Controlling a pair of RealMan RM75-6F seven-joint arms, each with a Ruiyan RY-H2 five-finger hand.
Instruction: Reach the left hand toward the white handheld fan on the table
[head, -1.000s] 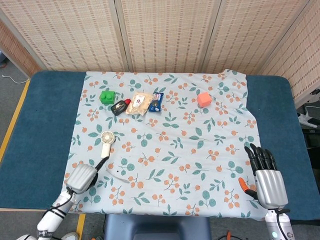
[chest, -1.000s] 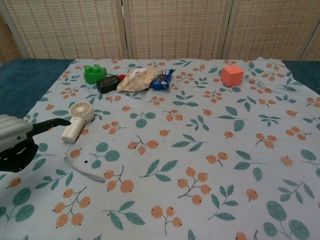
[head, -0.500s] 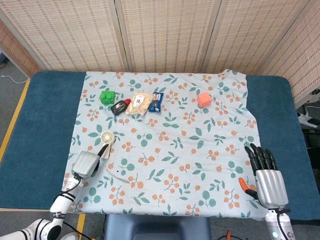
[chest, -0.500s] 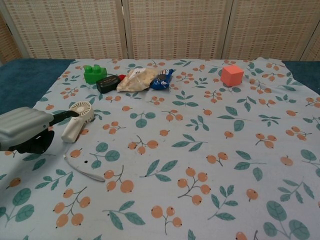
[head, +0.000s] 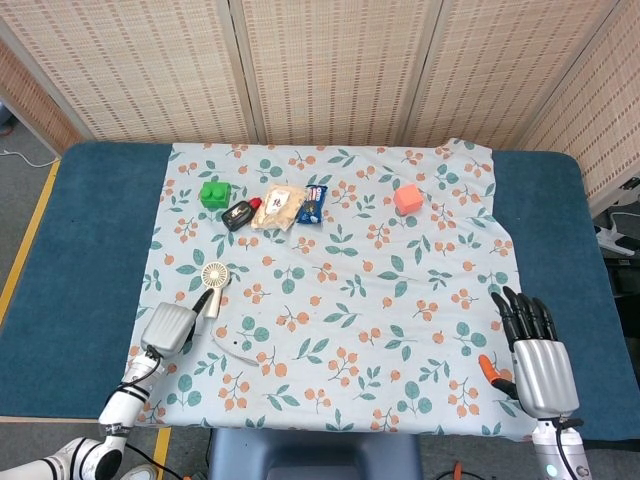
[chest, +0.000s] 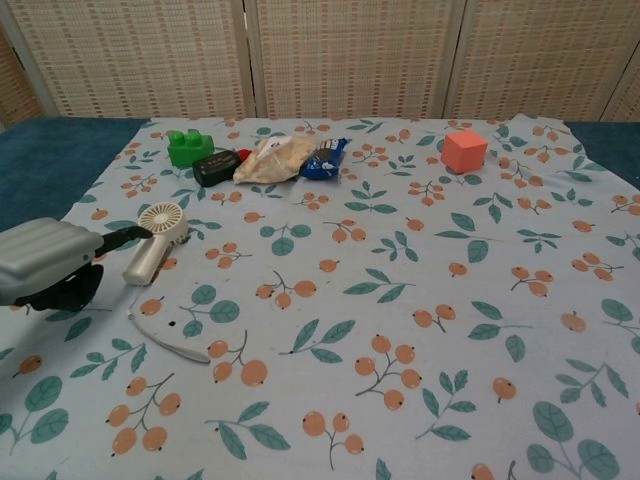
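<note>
Left hand (chest: 45, 262) (empty) fingertip beside fan (chest: 157, 240).

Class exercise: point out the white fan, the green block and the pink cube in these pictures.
white fan (chest: 164, 221), chest view, on its round head.
green block (chest: 184, 149), chest view, on its front face.
pink cube (head: 406, 198), head view, on its top face.

left hand (chest: 45, 262): cut by chest view's left edge | snack packets' (head: 279, 207) print: too small to read
</note>
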